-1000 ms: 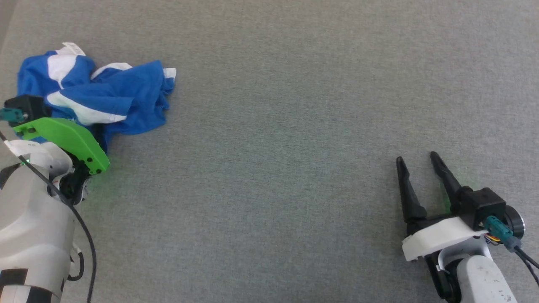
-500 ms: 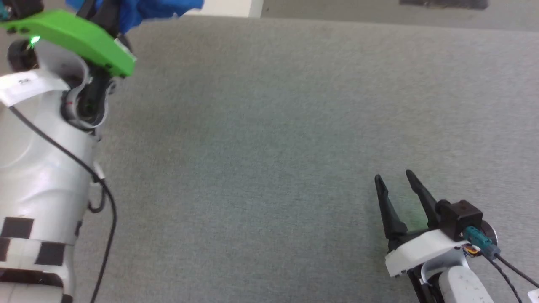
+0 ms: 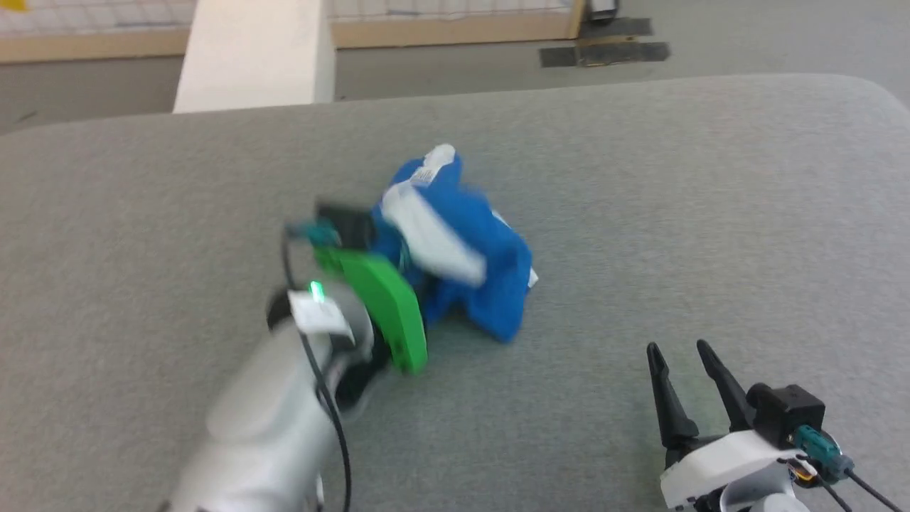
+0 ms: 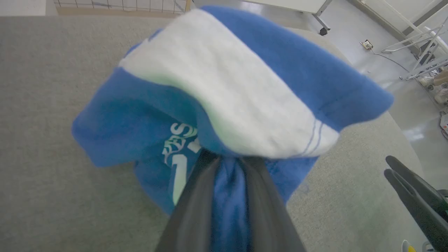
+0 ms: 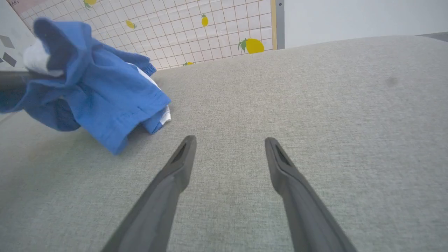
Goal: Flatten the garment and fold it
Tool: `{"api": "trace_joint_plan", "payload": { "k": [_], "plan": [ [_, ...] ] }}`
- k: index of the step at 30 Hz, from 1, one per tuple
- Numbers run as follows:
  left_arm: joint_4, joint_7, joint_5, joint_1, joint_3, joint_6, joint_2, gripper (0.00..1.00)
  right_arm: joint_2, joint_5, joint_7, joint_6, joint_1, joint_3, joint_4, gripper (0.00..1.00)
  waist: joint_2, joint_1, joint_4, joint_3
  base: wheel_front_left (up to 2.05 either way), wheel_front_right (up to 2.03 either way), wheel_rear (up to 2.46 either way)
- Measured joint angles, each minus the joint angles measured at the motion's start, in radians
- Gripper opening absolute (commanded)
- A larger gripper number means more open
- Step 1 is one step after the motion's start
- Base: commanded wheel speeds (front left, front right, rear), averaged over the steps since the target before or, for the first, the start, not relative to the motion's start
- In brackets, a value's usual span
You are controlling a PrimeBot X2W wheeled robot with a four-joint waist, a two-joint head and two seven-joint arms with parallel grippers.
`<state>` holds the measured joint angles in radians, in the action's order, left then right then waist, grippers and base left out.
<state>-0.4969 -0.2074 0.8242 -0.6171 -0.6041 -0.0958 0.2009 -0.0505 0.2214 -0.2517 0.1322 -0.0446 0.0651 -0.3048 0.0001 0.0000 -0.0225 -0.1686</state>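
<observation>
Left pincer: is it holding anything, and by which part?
The left pincer is shut on the blue sports shorts, pinching a bunched blue fold beside the white side stripe. The right pincer is open, holding nothing.

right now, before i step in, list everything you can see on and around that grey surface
shorts: one, royal blue with white stripes and white print, bunched near the middle of the surface
padded surface: one, grey, under everything
block: one, white, beyond the far edge at the left
tape patches: a few, dark, on the floor beyond the far edge
grid panel: one, pale with yellow lemons, behind the surface
wrist cover: one, green, on the left arm
left pincer: one, dark, shut on the shorts
right pincer: one, dark, open and empty, at the lower right
</observation>
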Motion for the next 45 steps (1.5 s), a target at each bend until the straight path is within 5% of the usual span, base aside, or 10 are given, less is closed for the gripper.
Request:
{"api": "trace_joint_plan", "payload": {
  "k": [5, 6, 7, 13, 18, 24, 27, 35, 45],
  "plan": [
    [-0.062, -0.044, 0.044, 0.107, -0.021, 0.013, -0.037, 0.00, 0.000, 0.002, -0.001, 0.000, 0.009, -0.005, -0.007, 1.00, 0.0000, 0.0000, -0.040, 0.025, 0.00, 0.00, 0.00],
    [-0.062, -0.044, 0.054, 0.113, -0.015, 0.014, -0.042, 0.73, 0.000, 0.002, -0.001, 0.000, 0.009, -0.007, -0.007, 1.00, 0.0000, 0.0000, -0.043, 0.030, 0.00, 0.00, 0.00],
    [-0.059, -0.039, 0.070, 0.117, -0.003, 0.016, -0.044, 1.00, 0.000, 0.005, -0.002, 0.000, 0.009, -0.008, -0.007, 1.00, 0.0000, 0.0000, -0.045, 0.037, 0.00, 0.00, 0.00],
    [0.028, 0.006, 0.144, 0.127, 0.100, 0.032, -0.022, 1.00, 0.000, 0.018, -0.004, 0.000, 0.022, -0.015, -0.006, 1.00, 0.0000, 0.0000, -0.037, 0.079, 0.00, 0.00, 0.00],
    [0.137, 0.094, 0.174, 0.183, 0.198, 0.053, 0.051, 1.00, 0.000, 0.021, -0.004, 0.000, 0.044, -0.026, -0.007, 1.00, 0.0000, 0.0000, -0.009, 0.113, 0.00, 0.00, 0.00],
    [0.186, 0.423, -0.016, 0.282, 0.262, 0.090, 0.161, 1.00, 0.000, 0.022, -0.004, 0.000, 0.050, -0.027, -0.007, 1.00, -0.0001, 0.0000, 0.022, 0.148, 0.00, 0.00, 0.00],
    [0.187, 0.460, -0.161, 0.345, 0.256, 0.117, 0.195, 1.00, 0.000, 0.025, -0.004, 0.000, 0.050, -0.026, -0.007, 1.00, 0.0000, 0.0000, 0.029, 0.161, 0.00, 0.00, 0.00],
    [0.343, 0.465, -0.359, 0.541, 0.398, 0.141, 0.080, 1.00, 0.000, 0.026, 0.036, 0.000, 0.055, 0.001, -0.028, 1.00, 0.0000, 0.0000, 0.035, 0.170, 0.00, 0.00, 0.00],
    [0.381, 0.466, -0.436, 0.595, 0.519, 0.052, -0.025, 1.00, 0.001, 0.004, 0.427, 0.000, -0.172, 0.186, -0.024, 1.00, -0.0001, 0.0000, 0.066, 0.130, 0.00, 0.00, 0.00]
  ]
}}
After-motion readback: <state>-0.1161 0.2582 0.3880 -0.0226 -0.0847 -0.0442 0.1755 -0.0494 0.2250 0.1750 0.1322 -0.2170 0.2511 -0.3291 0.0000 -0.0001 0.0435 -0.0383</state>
